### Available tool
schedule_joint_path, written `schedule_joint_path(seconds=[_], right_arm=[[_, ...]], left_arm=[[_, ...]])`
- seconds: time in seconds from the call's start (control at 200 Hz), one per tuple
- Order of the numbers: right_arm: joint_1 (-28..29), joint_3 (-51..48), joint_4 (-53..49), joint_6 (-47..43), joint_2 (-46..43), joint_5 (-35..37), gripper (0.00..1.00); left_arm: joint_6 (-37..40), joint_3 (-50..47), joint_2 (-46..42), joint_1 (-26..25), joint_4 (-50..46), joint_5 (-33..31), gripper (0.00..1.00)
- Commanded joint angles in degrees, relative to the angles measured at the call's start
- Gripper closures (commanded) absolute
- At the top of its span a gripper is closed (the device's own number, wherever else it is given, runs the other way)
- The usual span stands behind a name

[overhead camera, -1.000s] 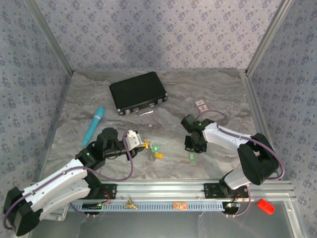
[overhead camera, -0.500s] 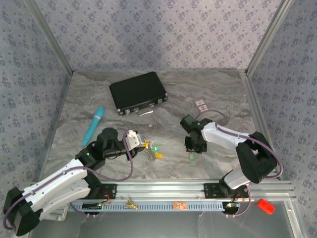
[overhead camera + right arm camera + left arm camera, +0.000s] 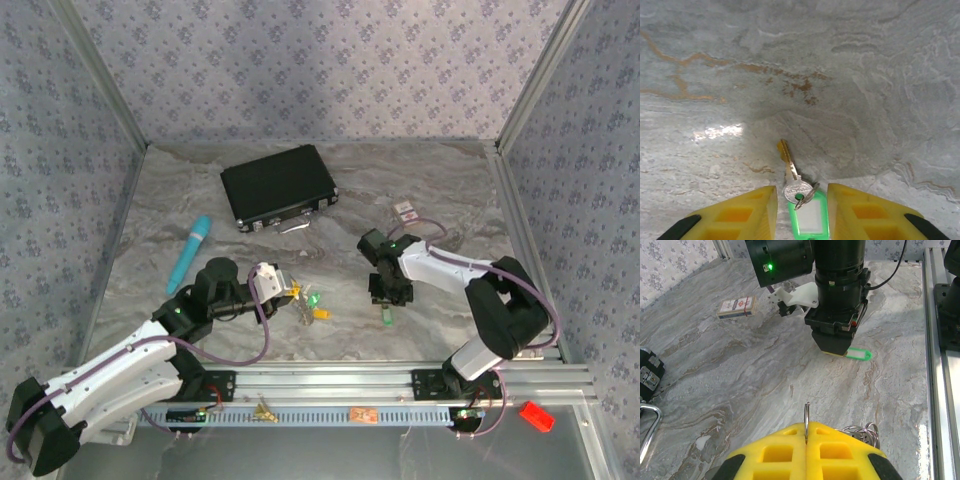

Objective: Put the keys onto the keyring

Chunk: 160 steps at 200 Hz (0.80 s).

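My left gripper (image 3: 806, 426) is shut on a thin silvery keyring (image 3: 806, 415) that stands edge-up between the yellow fingers (image 3: 775, 452). Smaller rings (image 3: 863, 432) hang beside them. In the top view that gripper (image 3: 280, 291) holds the ring with green and yellow tagged keys (image 3: 315, 305) bunched at it. My right gripper (image 3: 801, 189) is open, low over the table. Its fingers (image 3: 742, 215) straddle a silver key (image 3: 791, 172) with a green tag (image 3: 810, 220) lying flat. From above, this gripper (image 3: 386, 298) stands over the green tag (image 3: 385, 318).
A black case (image 3: 278, 187) lies at the back, a teal stick (image 3: 190, 253) at the left, a small card pack (image 3: 406, 212) behind the right arm. The left wrist view shows the right arm's gripper (image 3: 835, 337) a short way ahead. Metal rail (image 3: 400, 380) along the near edge.
The right arm has shifted slightly left, bringing its gripper over the green-tagged key. The left arm and its ring have not moved.
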Motion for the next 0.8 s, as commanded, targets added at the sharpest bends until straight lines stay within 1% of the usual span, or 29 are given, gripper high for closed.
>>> schedule_joint_path(seconds=[0.0,0.125,0.15,0.225,0.275,0.355,0.44,0.48,0.52,0.59,0.625,0.655,0.69,0.74,0.795], right_arm=[[0.26,1.23,-2.42,-0.38,-1.24,2.32,0.67],[0.16,1.20,-0.95,-4.78,-7.77,3.97,0.65],[0.10,1.24,-0.41,-8.48,-9.33,4.39,0.64],[-0.51,1.00,0.70,-15.41,-13.42,5.95,0.63],[-2.14,1.22,1.79,-20.74,-15.19,5.59,0.63],[-4.50,3.26,3.27,-29.13,-16.86,5.73,0.64],[-5.08,4.91,9.05,-37.84,-19.87,5.73,0.65],[-5.49,4.16,14.26,-43.27,-22.19,3.45,0.65],[-5.74,2.19,19.50,-50.69,-24.54,-0.28,0.64],[-6.88,-3.43,28.85,-69.05,-28.15,-9.23,0.63],[-7.59,-6.57,30.95,-77.57,-29.41,-13.45,0.60],[-8.27,-8.11,31.78,-84.39,-29.82,-14.86,0.60],[-9.33,-7.90,30.48,-89.47,-29.25,-15.14,0.61],[-11.74,-4.04,21.07,-93.23,-27.25,-18.26,0.62],[-14.92,0.56,10.53,-95.96,-24.75,-21.71,0.66]], left_arm=[[0.91,1.81,-0.60,-0.28,0.35,0.98,1.00],[0.91,1.80,-0.55,-0.31,0.58,1.06,1.00],[0.91,1.79,-0.44,-0.28,0.62,1.06,1.00],[0.91,1.87,-0.36,-0.35,0.70,1.14,1.00],[0.91,1.89,-0.30,-0.29,0.64,1.16,1.00],[0.65,1.81,-0.35,-0.40,0.43,1.22,1.00],[0.32,1.80,-0.18,-0.42,0.69,1.33,1.00],[0.25,2.09,-0.12,-0.37,0.39,1.33,1.00],[0.21,2.32,0.01,-0.37,0.07,1.53,1.00],[-0.51,2.07,0.04,-0.44,0.90,1.79,1.00],[-0.75,1.94,0.17,-0.37,1.05,2.02,1.00],[-0.76,1.77,0.27,-0.36,1.05,2.01,1.00],[-0.97,1.43,0.36,-0.41,1.30,1.77,1.00],[-1.75,0.90,0.37,-0.37,2.20,1.44,1.00],[-1.99,0.68,0.55,-0.39,2.88,1.68,1.00]])
